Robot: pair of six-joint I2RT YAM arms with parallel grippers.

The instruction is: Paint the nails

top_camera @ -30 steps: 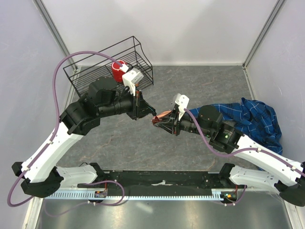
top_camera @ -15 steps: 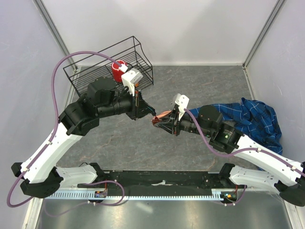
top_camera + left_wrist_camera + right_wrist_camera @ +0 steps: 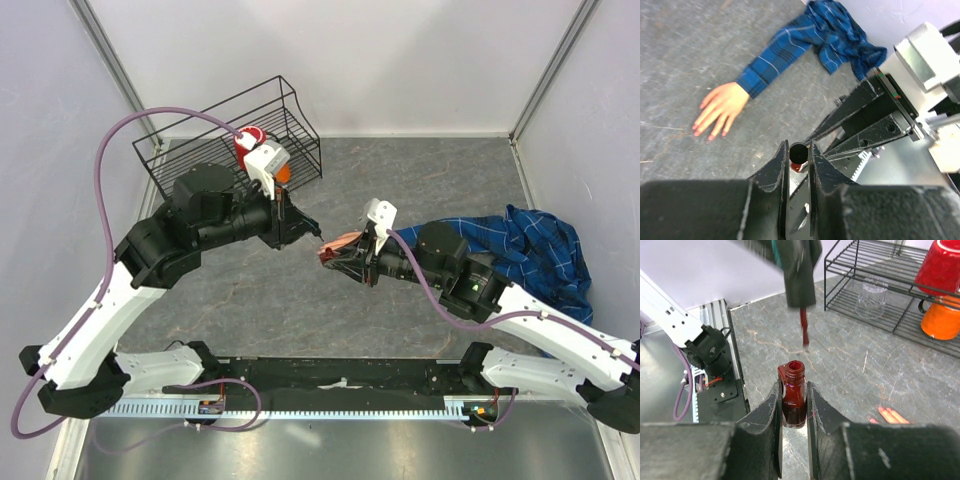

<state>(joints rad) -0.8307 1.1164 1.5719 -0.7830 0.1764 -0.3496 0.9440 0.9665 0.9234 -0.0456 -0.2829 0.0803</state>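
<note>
- Where the grey table (image 3: 420, 180) reaches its far left corner, a wire basket (image 3: 225, 125) stands with a red cup (image 3: 246, 146) and an orange cup (image 3: 940, 320) inside. The right wrist view also shows a clear glass (image 3: 872, 290) on its lower shelf.
- Just in front of the basket's right end, the left gripper (image 3: 314, 233) is clamped on the round black cap (image 3: 798, 154) of a polish brush (image 3: 803, 330). The thin stem and dark red bristles hang in the air, above the bottle's mouth and apart from it.
- The right gripper (image 3: 792, 390) meets it almost tip to tip. Its fingers press on both sides of a small bottle (image 3: 793, 407) of dark red polish, which is upright with its mouth open.
- The fake hand (image 3: 720, 107) lies flat on the table, palm down and fingers spread. From above it is partly hidden under the right gripper.
- The nails (image 3: 709, 134) sit at its fingertips and look pink. A few show at the lower right of the right wrist view, well apart from the brush.
- A blue plaid sleeve (image 3: 770, 65) runs from the wrist to a bunched shirt (image 3: 535, 250) near the right wall.
</note>
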